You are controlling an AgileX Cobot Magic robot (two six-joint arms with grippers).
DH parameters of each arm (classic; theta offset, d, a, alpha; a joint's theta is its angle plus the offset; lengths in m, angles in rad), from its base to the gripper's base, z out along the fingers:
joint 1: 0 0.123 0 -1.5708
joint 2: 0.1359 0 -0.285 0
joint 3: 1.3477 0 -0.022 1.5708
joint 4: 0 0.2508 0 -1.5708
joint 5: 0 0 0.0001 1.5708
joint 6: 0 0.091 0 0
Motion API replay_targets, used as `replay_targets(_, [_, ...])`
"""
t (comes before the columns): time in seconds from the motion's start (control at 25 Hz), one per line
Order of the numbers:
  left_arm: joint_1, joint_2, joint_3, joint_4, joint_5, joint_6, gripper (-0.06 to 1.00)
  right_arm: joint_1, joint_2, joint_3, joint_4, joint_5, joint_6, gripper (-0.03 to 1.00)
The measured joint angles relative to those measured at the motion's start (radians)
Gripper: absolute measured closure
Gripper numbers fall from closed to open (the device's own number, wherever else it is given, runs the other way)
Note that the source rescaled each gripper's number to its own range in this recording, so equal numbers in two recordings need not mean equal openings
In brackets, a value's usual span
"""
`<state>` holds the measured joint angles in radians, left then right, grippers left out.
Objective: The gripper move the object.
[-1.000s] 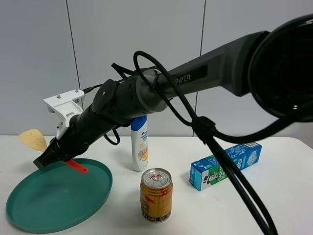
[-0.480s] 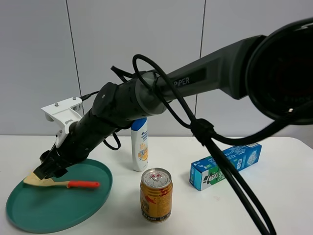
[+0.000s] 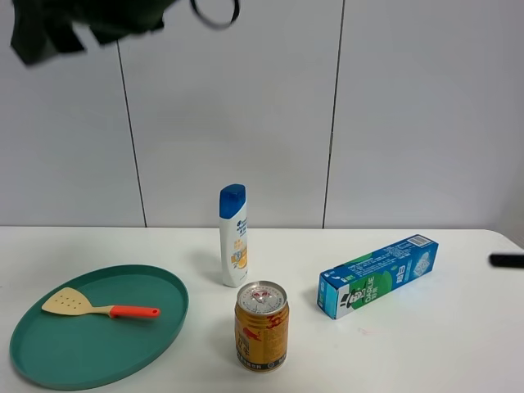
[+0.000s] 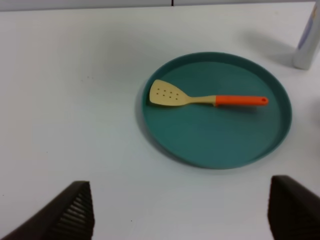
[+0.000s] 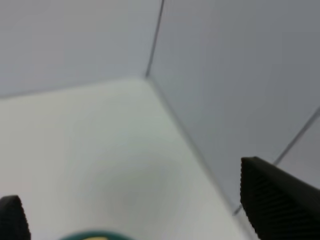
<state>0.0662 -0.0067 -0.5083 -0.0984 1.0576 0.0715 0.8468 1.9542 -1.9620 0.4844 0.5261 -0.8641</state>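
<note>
The spatula (image 4: pixel 200 97) lies flat in the green plate (image 4: pixel 280 125); both pincers (image 4: pixel 175 220) hang apart and empty, so placing looks done, only retreat remaining.

Lighting is bright, even and diffuse in all three views, apparently from overhead. In the high view the shampoo bottle (image 3: pixel 233 235), can (image 3: pixel 261 326) and toothpaste box (image 3: pixel 377 275) cast only faint, soft shadows on the white table (image 3: pixel 426 344); focus is sharp, with mild glare on the can's lid. Above the plate (image 3: pixel 155 282), a dark smeared shape (image 3: pixel 57 29) is motion-blurred. The left wrist view is slightly soft, with the spatula (image 4: pixel 205 97) casting a thin shadow. The right wrist view is heavily blurred throughout.
</note>
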Motion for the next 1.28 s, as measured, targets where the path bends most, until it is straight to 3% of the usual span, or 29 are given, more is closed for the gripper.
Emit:
replay_targets(0.24, [0.000,0.000,0.000,0.000,0.000,0.000,-0.06,0.006,-0.257,-0.001,-0.246,0.126,0.182,0.14])
replay_targets(0.52, [0.000,0.000,0.000,0.000,0.000,0.000,-0.06,0.016,-0.398,0.007,-0.595,0.401,0.541,0.14])
replay_targets(0.68, [0.000,0.000,0.000,0.000,0.000,0.000,-0.06,0.016,-0.472,0.148,-0.769,0.499,0.704,0.14])
replay_targets(0.84, [0.000,0.000,0.000,0.000,0.000,0.000,-0.06,0.016,-0.568,0.424,-0.816,0.454,0.754,0.14])
replay_targets(1.04, [0.000,0.000,0.000,0.000,0.000,0.000,-0.06,0.014,-0.751,0.810,-0.769,0.245,0.790,0.14])
replay_targets(1.28, [0.000,0.000,0.000,0.000,0.000,0.000,-0.06,-0.124,-0.864,0.998,-0.647,0.167,0.798,0.14])
